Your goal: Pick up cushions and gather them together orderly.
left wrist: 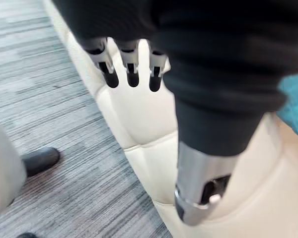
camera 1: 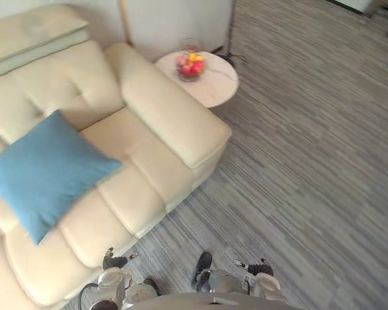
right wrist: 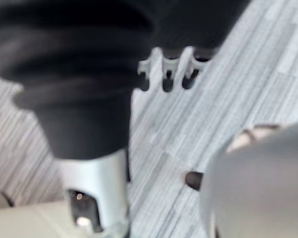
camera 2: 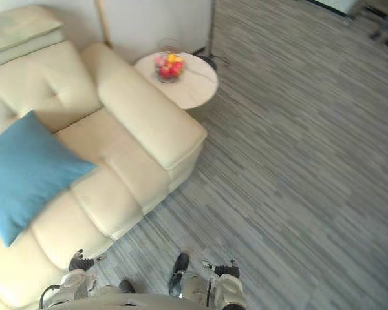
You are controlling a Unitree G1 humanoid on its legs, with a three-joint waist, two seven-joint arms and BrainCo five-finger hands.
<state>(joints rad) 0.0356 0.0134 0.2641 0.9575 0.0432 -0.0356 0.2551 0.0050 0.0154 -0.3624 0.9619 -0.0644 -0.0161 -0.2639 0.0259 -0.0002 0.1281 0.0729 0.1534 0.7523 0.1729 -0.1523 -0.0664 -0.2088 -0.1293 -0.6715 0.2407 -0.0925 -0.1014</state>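
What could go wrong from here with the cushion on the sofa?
1. The blue cushion lies back on the sofa seat, while the open left hand is by the seat's front edge and the open right hand over the carpet: a long reach may give a weak corner grasp.
2. The fruit bowl on the round side table beside the armrest could be knocked by a swung cushion.

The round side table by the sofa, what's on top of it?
A glass bowl of red and yellow pieces stands on the side table. The tabletop beneath the bowl is white.
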